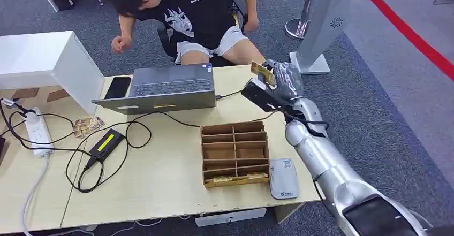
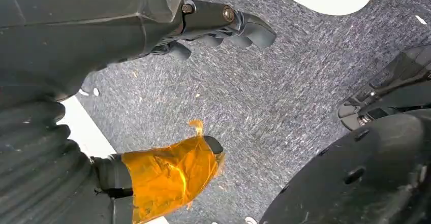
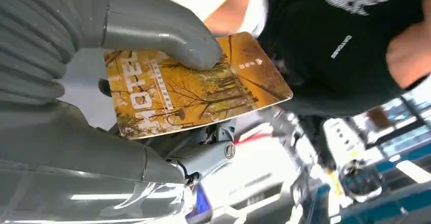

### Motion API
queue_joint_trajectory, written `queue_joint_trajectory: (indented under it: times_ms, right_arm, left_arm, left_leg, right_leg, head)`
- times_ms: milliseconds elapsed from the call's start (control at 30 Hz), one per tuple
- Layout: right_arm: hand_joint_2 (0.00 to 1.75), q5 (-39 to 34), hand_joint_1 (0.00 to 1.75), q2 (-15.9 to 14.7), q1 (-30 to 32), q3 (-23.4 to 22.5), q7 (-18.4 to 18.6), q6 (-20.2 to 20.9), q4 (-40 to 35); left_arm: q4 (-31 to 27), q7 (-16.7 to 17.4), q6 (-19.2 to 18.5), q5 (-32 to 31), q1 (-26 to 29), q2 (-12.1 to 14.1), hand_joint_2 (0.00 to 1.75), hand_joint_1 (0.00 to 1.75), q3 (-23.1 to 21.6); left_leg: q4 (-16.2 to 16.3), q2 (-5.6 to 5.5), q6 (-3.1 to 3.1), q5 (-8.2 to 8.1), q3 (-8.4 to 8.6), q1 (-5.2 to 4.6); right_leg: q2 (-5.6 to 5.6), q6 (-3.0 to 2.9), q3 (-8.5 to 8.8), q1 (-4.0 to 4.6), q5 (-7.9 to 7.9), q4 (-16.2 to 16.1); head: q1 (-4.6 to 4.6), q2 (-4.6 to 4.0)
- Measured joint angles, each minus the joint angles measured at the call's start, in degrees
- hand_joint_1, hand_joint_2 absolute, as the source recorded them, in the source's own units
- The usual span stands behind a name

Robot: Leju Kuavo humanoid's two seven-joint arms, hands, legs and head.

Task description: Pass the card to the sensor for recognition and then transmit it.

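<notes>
1. Right wrist view: right hand (image 3: 152, 107) pinching the card (image 3: 193, 84), thick thumb pressed on the printed face, darker fingers (image 3: 203, 155) backing it from beneath. Grip taken near the middle of one long edge, likely so most of the card sticks out free for reading or for another hand to take.
2. Head view: same right hand (image 1: 284, 81) raised at the far right edge of the desk (image 1: 160, 188), card (image 1: 263, 73) held up on edge and turned toward the seated person (image 1: 198, 16). Looks like the handing-over stage, judged from the reach toward the person rather than toward any device.
3. Dark flat device (image 1: 260, 98) mounted just below the hand, beside the wrist; possibly the sensor, though cannot tell for certain.
4. Farther in on the desk: cardboard organiser (image 1: 234, 153) with more cards lying along its near edge, presumably the supply slot; small white reader-like box (image 1: 283, 178) just beside it; laptop (image 1: 166, 89) facing the person.
5. Left wrist view: left hand (image 2: 167, 97) hanging over grey carpet, holding nothing, fingers spread apart, thumb wrapped in orange tape. Kept low, probably to stay out of the way.
6. Risk: thin card, shallow pinch, could slip if pulled at an angle.
</notes>
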Motion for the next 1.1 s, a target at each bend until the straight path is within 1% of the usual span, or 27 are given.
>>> queue_joint_trajectory:
  times_ms: [33,67,100,167,267,400,467,533,633,767,833,967,1000,1033,1100]
  right_arm:
    - [1.75,-1.27,1.73,-0.22,1.42,0.00,-0.35,0.72,-1.81]
    - [1.75,-2.78,1.75,-1.06,3.96,0.00,-0.70,1.72,-5.04]
    - [1.75,-3.85,1.73,-1.90,6.68,0.00,-1.20,2.27,-8.25]
    - [1.75,-5.38,1.75,-3.44,12.97,-0.15,-2.63,2.66,-13.80]
    - [1.75,-6.83,1.75,-6.57,22.04,-1.29,-4.74,3.14,-22.38]
    - [1.75,-7.19,1.75,-10.09,33.61,-3.54,-5.75,3.47,-30.24]
    - [1.75,-6.92,1.75,-11.41,37.94,-4.86,-5.77,3.71,-33.05]
    - [1.75,-6.38,1.75,-12.48,40.64,-6.06,-5.70,4.00,-34.92]
    - [1.75,-5.07,1.75,-14.33,44.24,-7.76,-5.22,4.35,-37.76]
    - [1.75,-2.64,1.75,-17.16,48.47,-9.86,-3.95,4.61,-41.61]
    - [1.75,-0.18,1.73,-18.32,49.55,-10.32,-2.38,4.56,-42.62]
    - [1.75,6.37,1.75,-20.67,50.87,-10.23,1.45,4.08,-43.42]
    - [1.75,7.29,1.69,-21.05,50.98,-10.14,2.10,3.93,-43.42]
    - [1.75,8.20,1.75,-21.29,51.03,-10.05,2.81,3.71,-43.40]
    - [1.75,9.67,1.73,-21.53,51.01,-9.88,3.92,3.19,-43.23]
  left_arm:
    - [0.00,0.00,0.09,0.20,0.07,0.02,1.75,0.00,0.07]
    - [0.00,0.15,0.37,0.72,0.15,0.02,1.75,0.00,0.37]
    - [0.00,0.39,0.61,1.27,0.31,0.00,1.75,0.00,0.74]
    - [0.00,0.50,0.98,2.23,0.66,-0.02,1.75,0.00,1.51]
    - [0.00,0.61,1.81,3.74,1.16,-0.09,1.75,0.00,2.97]
    - [0.00,0.90,2.40,5.18,1.83,-0.28,1.75,0.00,4.90]
    - [0.00,1.03,2.56,5.71,1.91,-0.39,1.75,0.00,5.62]
    - [0.00,1.03,2.67,5.92,1.96,-0.48,1.75,0.00,6.30]
    - [0.00,1.03,2.91,6.34,1.95,-0.63,1.75,0.00,6.95]
    - [0.00,1.03,2.97,6.49,2.14,-0.74,1.75,0.00,7.91]
    - [0.00,1.03,2.99,6.42,2.07,-0.79,1.75,0.00,8.24]
    - [0.00,1.03,2.99,6.01,2.09,-0.85,1.75,0.00,8.76]
    - [0.00,1.03,2.99,5.90,2.07,-0.90,1.75,0.00,8.79]
    - [0.00,1.03,2.99,5.81,2.02,-0.90,1.75,0.00,8.87]
    - [0.00,1.05,2.99,5.64,1.99,-0.96,1.75,0.00,9.05]
  left_leg:
    - [0.00,0.01,-0.02,-0.02,-0.01,0.00]
    - [0.00,-0.02,0.01,-0.05,0.00,0.01]
    - [0.00,-0.09,0.05,-0.08,-0.01,0.01]
    - [0.00,-0.26,0.01,-0.13,-0.05,0.01]
    - [-0.01,-0.32,0.05,-0.22,-0.12,0.00]
    - [-0.01,-0.27,0.19,-0.33,-0.12,-0.04]
    - [-0.01,-0.27,0.24,-0.37,-0.13,-0.06]
    - [-0.01,-0.24,0.16,-0.43,-0.11,-0.07]
    - [0.00,-0.25,0.21,-0.47,-0.06,-0.08]
    - [0.00,-0.22,0.21,-0.47,-0.06,-0.08]
    - [0.00,-0.17,0.21,-0.47,-0.03,-0.09]
    - [0.00,-0.18,0.21,-0.47,-0.04,-0.08]
    - [0.00,-0.17,0.21,-0.47,-0.03,-0.09]
    - [0.00,-0.17,0.21,-0.47,-0.03,-0.08]
    - [0.00,-0.17,0.21,-0.47,-0.03,-0.08]
  right_leg:
    - [0.01,0.00,0.00,0.00,0.00,-0.01]
    - [-0.01,0.05,0.04,0.00,-0.05,-0.04]
    - [-0.09,0.08,0.08,0.01,-0.07,-0.05]
    - [-0.24,0.12,0.08,0.03,-0.13,-0.08]
    - [-0.31,0.20,0.10,0.03,-0.20,-0.16]
    - [-0.30,0.23,0.13,0.00,-0.27,-0.19]
    - [-0.30,0.23,0.13,0.00,-0.28,-0.20]
    - [-0.26,0.23,0.12,-0.01,-0.28,-0.20]
    - [-0.27,0.23,0.15,-0.01,-0.28,-0.20]
    - [-0.25,0.23,0.17,-0.02,-0.28,-0.20]
    - [-0.21,0.23,0.17,-0.02,-0.28,-0.20]
    - [-0.22,0.23,0.18,-0.02,-0.28,-0.20]
    - [-0.21,0.23,0.18,-0.02,-0.28,-0.20]
    - [-0.21,0.23,0.18,-0.02,-0.28,-0.20]
    - [-0.21,0.23,0.18,-0.01,-0.28,-0.20]
  head:
    - [0.00,-0.02]
    - [-0.02,0.00]
    - [0.04,0.00]
    - [0.02,-0.02]
    - [0.02,-0.02]
    - [0.00,0.00]
    - [0.02,-0.02]
    - [0.00,-0.02]
    - [0.00,-0.02]
    - [0.00,-0.02]
    - [0.00,-0.02]
    - [0.00,0.00]
    - [-0.02,-0.02]
    - [0.00,0.00]
    - [0.00,-0.02]
